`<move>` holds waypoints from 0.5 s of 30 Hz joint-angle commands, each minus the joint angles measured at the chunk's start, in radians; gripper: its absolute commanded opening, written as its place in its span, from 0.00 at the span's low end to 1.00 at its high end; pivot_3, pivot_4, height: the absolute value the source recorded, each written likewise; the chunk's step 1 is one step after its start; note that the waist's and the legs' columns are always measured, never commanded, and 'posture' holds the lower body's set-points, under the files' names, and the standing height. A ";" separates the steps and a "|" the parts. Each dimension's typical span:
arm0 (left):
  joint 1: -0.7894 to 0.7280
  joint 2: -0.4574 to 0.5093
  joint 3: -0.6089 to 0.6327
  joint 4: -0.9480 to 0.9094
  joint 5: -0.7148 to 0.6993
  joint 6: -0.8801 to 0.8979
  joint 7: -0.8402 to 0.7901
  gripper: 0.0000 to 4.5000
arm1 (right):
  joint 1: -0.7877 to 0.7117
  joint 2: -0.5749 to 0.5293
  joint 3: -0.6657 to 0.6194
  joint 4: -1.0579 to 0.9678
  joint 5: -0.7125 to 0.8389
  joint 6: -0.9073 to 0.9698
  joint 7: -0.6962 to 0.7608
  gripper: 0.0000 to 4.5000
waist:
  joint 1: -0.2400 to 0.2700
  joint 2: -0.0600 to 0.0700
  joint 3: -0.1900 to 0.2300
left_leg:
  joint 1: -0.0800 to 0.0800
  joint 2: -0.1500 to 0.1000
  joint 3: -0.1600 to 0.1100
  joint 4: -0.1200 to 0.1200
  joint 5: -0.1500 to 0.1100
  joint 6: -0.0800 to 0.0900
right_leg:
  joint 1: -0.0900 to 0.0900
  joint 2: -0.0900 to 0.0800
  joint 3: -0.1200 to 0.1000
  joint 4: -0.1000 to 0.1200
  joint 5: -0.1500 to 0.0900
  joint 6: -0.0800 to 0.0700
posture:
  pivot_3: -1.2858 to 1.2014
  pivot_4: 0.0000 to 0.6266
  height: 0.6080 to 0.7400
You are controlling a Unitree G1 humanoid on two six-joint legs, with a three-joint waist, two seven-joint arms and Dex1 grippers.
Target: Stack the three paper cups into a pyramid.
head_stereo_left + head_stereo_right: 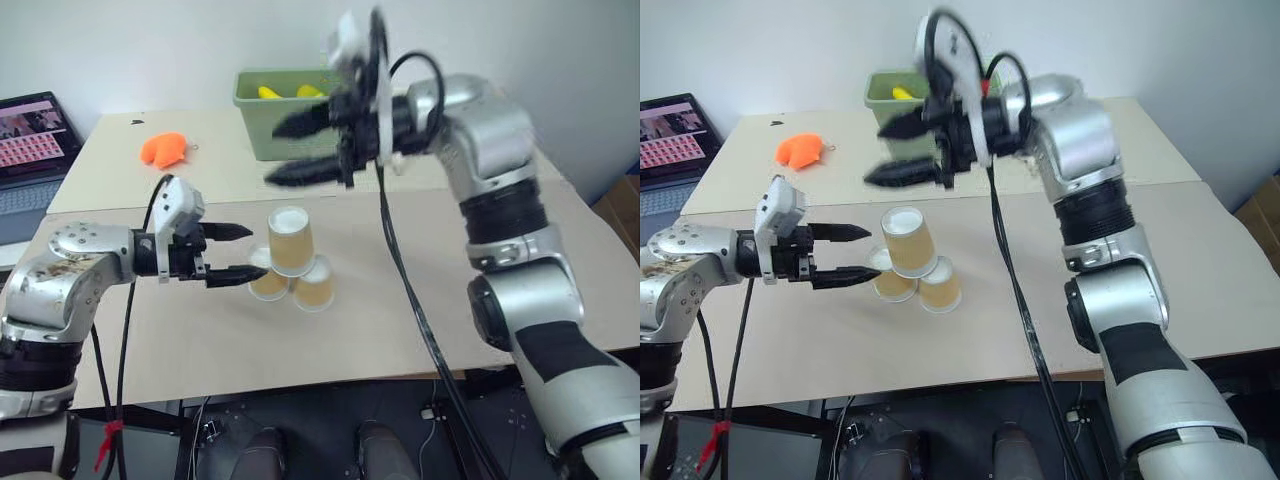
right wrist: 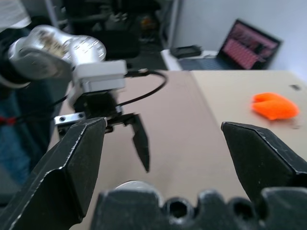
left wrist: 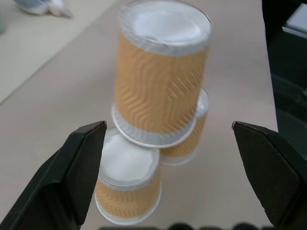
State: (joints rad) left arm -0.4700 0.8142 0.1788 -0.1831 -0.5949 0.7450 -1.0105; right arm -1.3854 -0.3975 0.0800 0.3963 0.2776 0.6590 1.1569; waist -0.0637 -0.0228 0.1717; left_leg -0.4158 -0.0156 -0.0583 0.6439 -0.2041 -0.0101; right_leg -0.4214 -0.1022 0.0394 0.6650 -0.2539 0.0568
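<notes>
While the pyramid (image 1: 290, 262) stands, left tool (image 1: 232, 254) spread beside it, right tool (image 1: 306, 148) spread above.

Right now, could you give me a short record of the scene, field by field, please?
cups: three paper cups on the table, upside down
arrangement: two side by side, top cup resting on both, a pyramid
left gripper: open, beside the lower cups, holding nothing
right gripper: open, above the stack, empty
background: green bin, orange object, laptop
</notes>
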 commanded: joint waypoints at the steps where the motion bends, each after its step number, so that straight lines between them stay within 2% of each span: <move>1: 0.095 -0.065 0.176 -0.091 -0.040 0.051 0.200 1.00 | 0.119 -0.129 -0.090 -0.088 -0.101 -0.005 -0.220 1.00 | 0.014 -0.002 -0.001 | 0.000 -0.001 0.000 0.000 0.000 0.000 | 0.000 -0.001 0.000 0.000 0.000 0.000 | 0.52 0.24 0.96; 4: 0.196 -0.167 0.308 -0.175 -0.064 0.064 0.369 1.00 | 0.292 -0.199 -0.195 -0.207 -0.133 0.082 -0.403 1.00 | 0.025 -0.003 -0.001 | -0.001 -0.002 0.001 0.000 0.000 0.000 | 0.000 -0.004 0.000 -0.001 0.000 0.000 | 0.52 0.24 0.96; 7: 0.239 -0.254 0.393 -0.206 -0.068 0.049 0.506 1.00 | 0.430 -0.207 -0.239 -0.258 -0.192 0.101 -0.573 1.00 | 0.027 -0.003 -0.001 | -0.004 -0.003 0.002 0.001 0.000 0.000 | -0.003 -0.005 0.000 -0.001 0.000 0.000 | 0.52 0.24 0.96; 11: 0.259 -0.346 0.418 -0.082 0.067 -0.110 0.667 1.00 | 0.615 -0.103 -0.195 -0.227 -0.292 -0.027 -0.804 1.00 | 0.022 -0.004 -0.004 | 0.001 -0.002 0.004 -0.001 0.000 0.000 | 0.000 -0.005 0.002 -0.002 0.000 -0.001 | 0.52 0.24 0.96; 15: 0.245 -0.409 0.405 0.055 0.197 -0.313 0.789 1.00 | 0.702 0.018 -0.185 -0.150 -0.307 -0.183 -0.917 1.00 | 0.015 -0.004 -0.004 | 0.004 -0.002 0.007 -0.001 0.000 0.000 | 0.000 -0.004 0.004 -0.002 0.000 -0.001 | 0.52 0.24 0.96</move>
State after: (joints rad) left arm -0.2148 0.4167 0.5739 -0.1755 -0.4723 0.5641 -0.2869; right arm -0.6798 -0.4023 -0.1063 0.2454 -0.0182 0.5920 0.2978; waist -0.0484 -0.0272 0.1676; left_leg -0.4126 -0.0181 -0.0512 0.6425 -0.2041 -0.0100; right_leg -0.4217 -0.1065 0.0436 0.6629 -0.2535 0.0562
